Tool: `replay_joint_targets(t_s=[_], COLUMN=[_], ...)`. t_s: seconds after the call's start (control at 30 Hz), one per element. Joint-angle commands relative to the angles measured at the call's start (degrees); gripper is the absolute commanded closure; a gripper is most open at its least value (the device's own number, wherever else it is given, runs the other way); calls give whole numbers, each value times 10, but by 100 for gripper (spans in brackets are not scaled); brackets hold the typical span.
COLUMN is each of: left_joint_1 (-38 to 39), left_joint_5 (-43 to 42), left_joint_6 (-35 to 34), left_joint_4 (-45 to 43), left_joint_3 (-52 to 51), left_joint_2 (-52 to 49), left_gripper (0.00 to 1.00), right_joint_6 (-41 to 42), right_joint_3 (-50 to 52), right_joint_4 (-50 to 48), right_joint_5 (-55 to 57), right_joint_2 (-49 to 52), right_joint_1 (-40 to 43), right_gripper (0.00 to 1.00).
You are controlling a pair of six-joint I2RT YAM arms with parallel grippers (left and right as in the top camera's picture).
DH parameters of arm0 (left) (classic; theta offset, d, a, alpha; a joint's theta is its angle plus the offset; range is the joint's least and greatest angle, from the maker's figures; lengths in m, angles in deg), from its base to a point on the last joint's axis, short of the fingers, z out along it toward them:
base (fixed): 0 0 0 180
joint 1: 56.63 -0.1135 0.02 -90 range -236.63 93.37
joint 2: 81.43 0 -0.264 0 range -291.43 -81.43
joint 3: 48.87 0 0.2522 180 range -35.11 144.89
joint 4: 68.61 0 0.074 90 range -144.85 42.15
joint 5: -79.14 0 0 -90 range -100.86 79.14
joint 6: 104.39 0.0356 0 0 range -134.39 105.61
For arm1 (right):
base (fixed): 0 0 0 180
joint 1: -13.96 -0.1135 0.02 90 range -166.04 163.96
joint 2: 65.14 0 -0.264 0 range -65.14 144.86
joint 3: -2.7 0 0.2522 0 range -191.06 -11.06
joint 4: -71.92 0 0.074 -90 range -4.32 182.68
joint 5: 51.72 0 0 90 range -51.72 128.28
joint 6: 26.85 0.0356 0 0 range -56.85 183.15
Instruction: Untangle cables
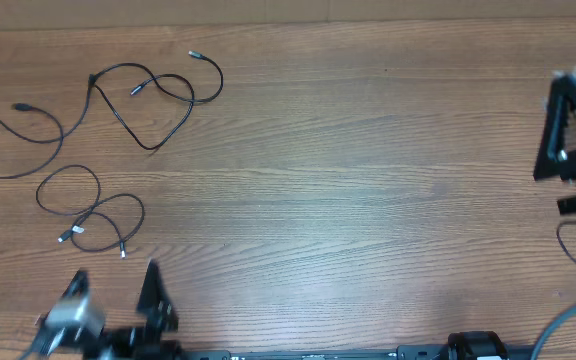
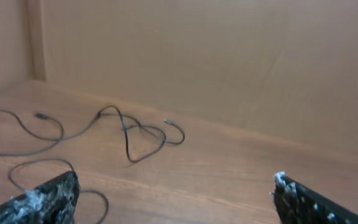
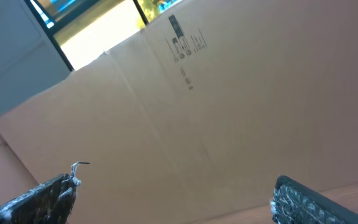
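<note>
While both arms sit at the edges of the wooden table (image 1: pixel 368 200), the cables (image 1: pixel 151 85) lie spread over its left part, untouched by either arm. One cord makes a loose tangle near the far edge, its strands crossing each other, with small silver-tipped plugs poking out of it. A second cord (image 1: pixel 60 130) curves just left of it and runs off the table's side; I cannot tell whether the two are joined. A third cord (image 1: pixel 93 210) lies nearer the robot in two overlapping loops, its plug ends close together. The left gripper (image 1: pixel 114 288) hovers at the near edge just beside that third cord, jaws spread wide and empty. The right gripper (image 3: pixel 174 186) is well apart at the table's right side, facing a cardboard wall (image 3: pixel 197 112), its fingers likewise parted with nothing between them.
</note>
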State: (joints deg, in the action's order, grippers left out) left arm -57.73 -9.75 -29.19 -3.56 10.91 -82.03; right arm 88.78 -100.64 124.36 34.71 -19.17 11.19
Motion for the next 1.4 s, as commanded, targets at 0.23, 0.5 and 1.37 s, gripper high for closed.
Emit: replay_joint_targets(t_s=[0.23, 0.5, 1.37], left_joint_1=[0, 0, 0], left_joint_5=[-6, -7, -9], left_joint_6=[-2, -1, 75], left_joint_4=[-344, -506, -468], left_joint_3=[-312, -459, -457], left_joint_2=[3, 3, 2], left_gripper=[0, 0, 1], right_joint_6=[-3, -3, -4], right_joint_3=[-4, -4, -5], right_joint_4=[0, 1, -138], right_joint_5=[-52, -107, -165], right_joint_2=[-52, -78, -152], right_joint_1=[24, 121, 76], right_gripper=[0, 0, 0])
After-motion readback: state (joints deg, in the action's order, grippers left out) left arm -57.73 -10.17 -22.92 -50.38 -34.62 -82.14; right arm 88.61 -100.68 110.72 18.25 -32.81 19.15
